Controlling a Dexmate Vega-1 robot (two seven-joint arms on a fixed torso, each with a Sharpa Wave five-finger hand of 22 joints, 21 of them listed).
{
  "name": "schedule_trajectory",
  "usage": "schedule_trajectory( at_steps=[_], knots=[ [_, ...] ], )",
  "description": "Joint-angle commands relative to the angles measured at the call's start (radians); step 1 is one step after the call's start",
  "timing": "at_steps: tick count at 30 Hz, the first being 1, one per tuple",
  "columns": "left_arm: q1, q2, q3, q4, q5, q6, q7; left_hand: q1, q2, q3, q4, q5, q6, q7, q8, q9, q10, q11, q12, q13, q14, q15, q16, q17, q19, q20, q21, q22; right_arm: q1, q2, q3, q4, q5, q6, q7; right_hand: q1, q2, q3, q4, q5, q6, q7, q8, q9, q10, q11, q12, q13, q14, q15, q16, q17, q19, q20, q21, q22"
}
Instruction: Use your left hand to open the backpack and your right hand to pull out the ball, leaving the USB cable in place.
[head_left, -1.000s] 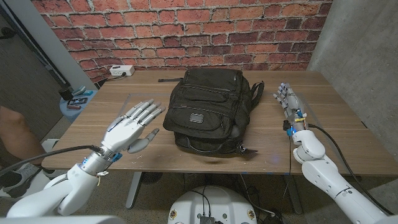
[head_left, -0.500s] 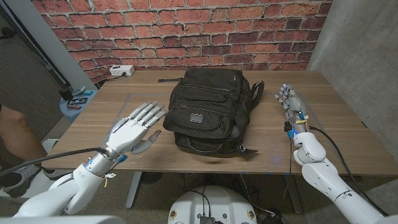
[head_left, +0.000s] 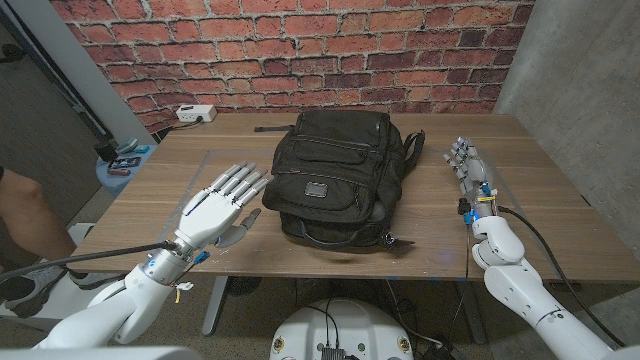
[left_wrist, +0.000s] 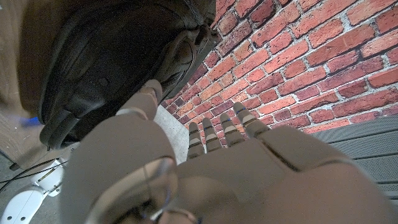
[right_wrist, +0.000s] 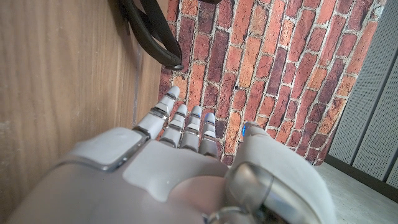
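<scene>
A black backpack (head_left: 335, 180) lies closed on the wooden table (head_left: 400, 255), its handle end toward me. My left hand (head_left: 215, 205) hovers just left of it, fingers straight, holding nothing. In the left wrist view the backpack (left_wrist: 112, 62) sits close beyond my left hand (left_wrist: 205, 168), the thumb nearest it. My right hand (head_left: 468, 170) hovers edge-on to the right of the backpack, fingers straight and empty. The right wrist view has my right hand (right_wrist: 186, 162) beside a black strap (right_wrist: 149, 31). The ball and USB cable are hidden.
A white power strip (head_left: 196, 114) lies at the table's back left corner. A black strip (head_left: 272, 128) sticks out to the left of the backpack's far end. A round blue stand (head_left: 125, 165) with small items is off the table's left side. A brick wall (head_left: 300, 50) is behind.
My left hand has barely moved. The right hand has barely shifted.
</scene>
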Motion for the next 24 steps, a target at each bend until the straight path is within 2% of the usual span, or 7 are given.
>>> schedule_trajectory(
  at_steps=[1, 8, 14, 17, 24],
  knots=[
    [-0.020, 0.060, 0.071, 0.025, -0.027, 0.095, 0.037, -0.074, -0.104, -0.001, 0.006, 0.008, -0.002, 0.012, 0.010, 0.010, -0.009, 0.001, 0.017, 0.019, 0.008, 0.000, 0.002, 0.003, 0.011, -0.005, 0.004, 0.003, 0.012, 0.010, 0.001, 0.023, 0.015, 0.018, 0.020, 0.002, -0.008, 0.010, 0.001, -0.005, -0.002, 0.002, -0.001, 0.001, 0.001, 0.005, 0.003, 0.002, 0.006, -0.009, 0.007, 0.000, 0.010, -0.036, 0.000, 0.003],
    [-0.048, 0.097, 0.119, 0.055, -0.043, 0.131, 0.064, -0.050, -0.103, -0.013, 0.013, 0.008, -0.008, 0.019, 0.015, 0.021, -0.027, 0.006, 0.032, 0.043, 0.009, 0.005, -0.001, 0.006, 0.009, -0.001, 0.003, 0.004, 0.015, 0.003, 0.005, 0.022, 0.016, 0.011, 0.019, 0.001, -0.008, 0.011, 0.001, -0.007, -0.002, 0.001, -0.001, 0.001, 0.001, 0.005, 0.003, 0.002, 0.007, -0.009, 0.007, 0.000, 0.011, -0.036, 0.000, 0.003],
    [-0.081, 0.126, 0.160, 0.081, -0.058, 0.156, 0.109, -0.036, -0.093, -0.019, 0.017, 0.009, 0.017, 0.027, 0.030, 0.029, -0.013, 0.012, 0.053, 0.059, 0.025, 0.005, 0.004, 0.008, 0.017, -0.003, 0.006, 0.005, 0.020, 0.004, 0.003, 0.027, 0.018, 0.008, 0.022, 0.000, -0.008, 0.012, 0.000, -0.008, -0.002, 0.001, -0.001, 0.001, 0.000, 0.006, 0.003, 0.002, 0.007, -0.009, 0.007, 0.000, 0.011, -0.036, 0.000, 0.003],
    [-0.103, 0.138, 0.184, 0.093, -0.069, 0.166, 0.125, -0.029, -0.089, -0.022, 0.017, 0.010, 0.026, 0.028, 0.036, 0.033, -0.009, 0.005, 0.061, 0.066, 0.032, 0.003, 0.006, 0.009, 0.023, -0.003, 0.008, 0.006, 0.022, 0.003, 0.002, 0.030, 0.018, 0.007, 0.023, 0.000, -0.008, 0.013, 0.000, -0.008, -0.002, 0.001, -0.001, 0.001, 0.001, 0.005, 0.003, 0.002, 0.007, -0.008, 0.007, 0.000, 0.011, -0.036, 0.000, 0.003],
    [-0.171, 0.153, 0.260, 0.117, -0.080, 0.191, 0.157, -0.008, -0.081, -0.032, 0.017, 0.011, 0.048, 0.034, 0.052, 0.044, 0.006, 0.008, 0.086, 0.087, 0.055, 0.000, 0.012, 0.013, 0.033, 0.000, 0.012, 0.007, 0.018, 0.003, 0.004, 0.030, 0.022, 0.009, 0.024, -0.001, -0.008, 0.014, -0.001, -0.010, -0.002, 0.001, 0.000, 0.001, 0.000, 0.005, 0.003, 0.002, 0.007, -0.008, 0.007, 0.000, 0.011, -0.036, 0.000, 0.003]
  ],
)
